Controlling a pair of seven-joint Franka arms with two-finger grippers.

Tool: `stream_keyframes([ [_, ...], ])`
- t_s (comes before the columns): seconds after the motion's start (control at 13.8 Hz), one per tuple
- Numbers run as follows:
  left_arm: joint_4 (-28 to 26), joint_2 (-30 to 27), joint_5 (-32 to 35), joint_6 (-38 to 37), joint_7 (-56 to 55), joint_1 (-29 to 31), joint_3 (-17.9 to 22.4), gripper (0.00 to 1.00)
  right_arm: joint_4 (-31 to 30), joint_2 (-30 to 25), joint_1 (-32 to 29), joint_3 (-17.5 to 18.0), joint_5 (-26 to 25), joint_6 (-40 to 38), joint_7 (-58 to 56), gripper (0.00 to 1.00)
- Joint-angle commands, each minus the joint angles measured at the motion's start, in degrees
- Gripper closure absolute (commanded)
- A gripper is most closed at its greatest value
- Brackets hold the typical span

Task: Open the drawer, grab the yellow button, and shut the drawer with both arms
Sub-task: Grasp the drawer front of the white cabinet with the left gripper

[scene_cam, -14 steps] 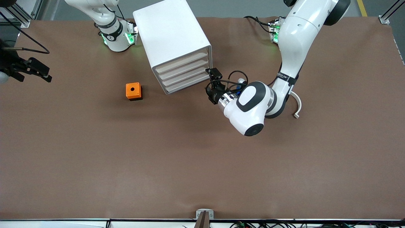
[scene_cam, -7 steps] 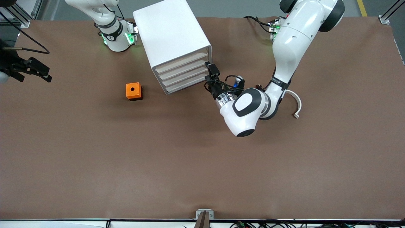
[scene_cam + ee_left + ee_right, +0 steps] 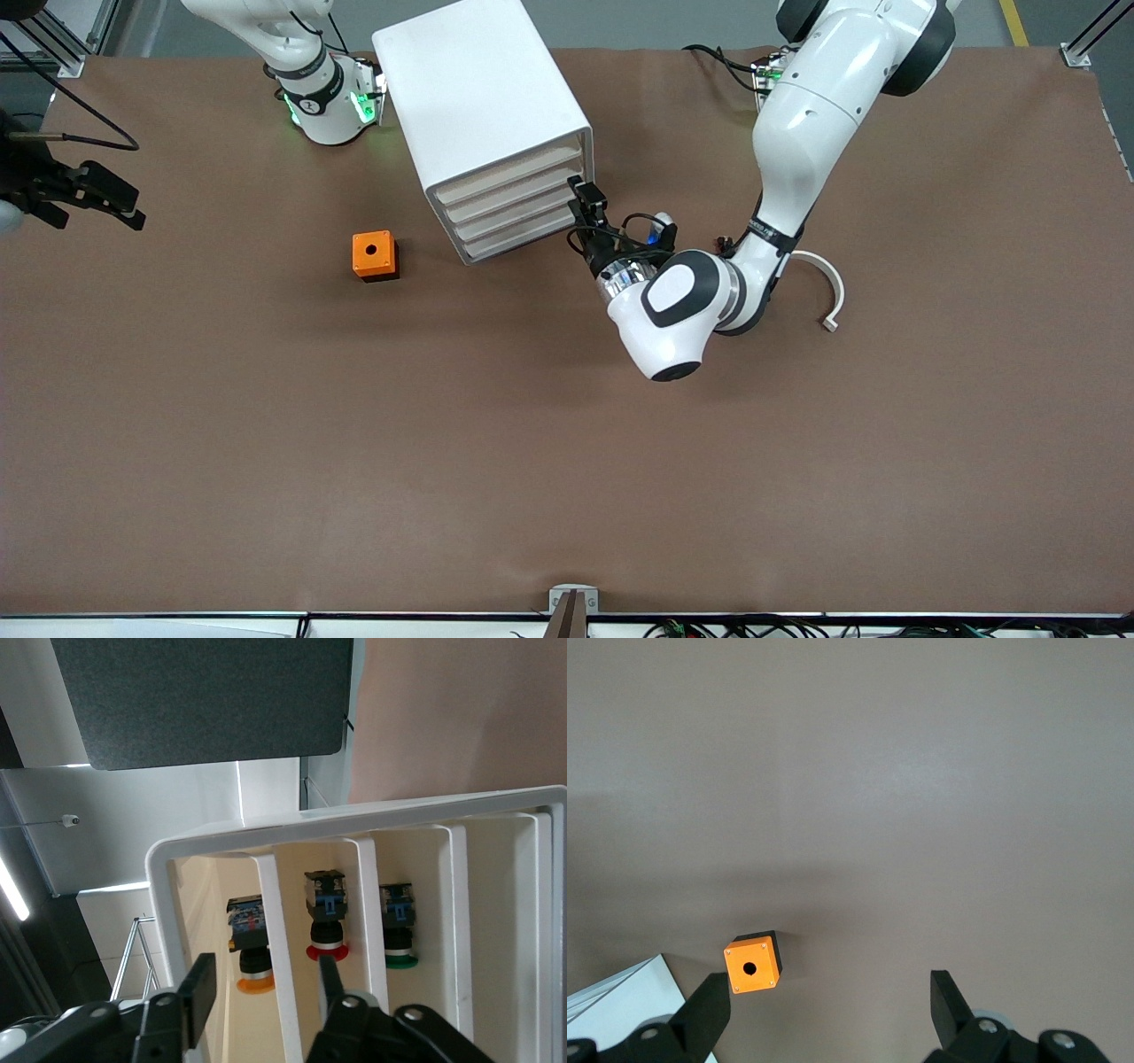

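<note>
The white cabinet (image 3: 483,106) stands near the robots' bases, its four drawer fronts all flush. The uppermost drawer (image 3: 509,175) is shut. In the left wrist view the orange-capped button (image 3: 251,948) lies inside that drawer (image 3: 208,895). My left gripper (image 3: 585,198) is open at the drawer fronts, at the cabinet's corner toward the left arm's end. Its fingers (image 3: 199,988) straddle the white rail under the uppermost drawer, and the gripper (image 3: 264,988) is empty. My right gripper (image 3: 831,1005) is open and empty, held high over the table (image 3: 124,206) at the right arm's end.
An orange cube with a round hole (image 3: 373,255) sits on the table beside the cabinet, toward the right arm's end; it also shows in the right wrist view (image 3: 751,966). A red-capped button (image 3: 325,926) and a green-capped one (image 3: 399,935) lie in lower drawers. A white curved part (image 3: 828,288) lies by the left arm.
My left gripper has moved in toward the cabinet's drawer fronts, and the left arm's elbow has swung toward the right arm's end. The right arm has not moved.
</note>
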Motion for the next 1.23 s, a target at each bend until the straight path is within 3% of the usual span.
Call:
stream_keyframes([
  [0.0,1.35,1.38,-1.27,-0.99,-1.71,-1.55,0.31,0.5,-0.17,-0.69,0.12,0.04,0.23,-0.35,0.66,0.0],
  [0.73,0.47,1.38,-1.53,-2.21,-1.62,-5.59,0.13,0.56,-0.26,-0.61,-0.23,-0.31,1.64,0.0,-0.04,0.0],
  [1.16,0.03,2.7,-2.06,-2.66,-1.71,-7.35,0.22,0.77,-0.35,-0.69,-0.75,-0.58,2.87,0.01,-2.5,0.0],
])
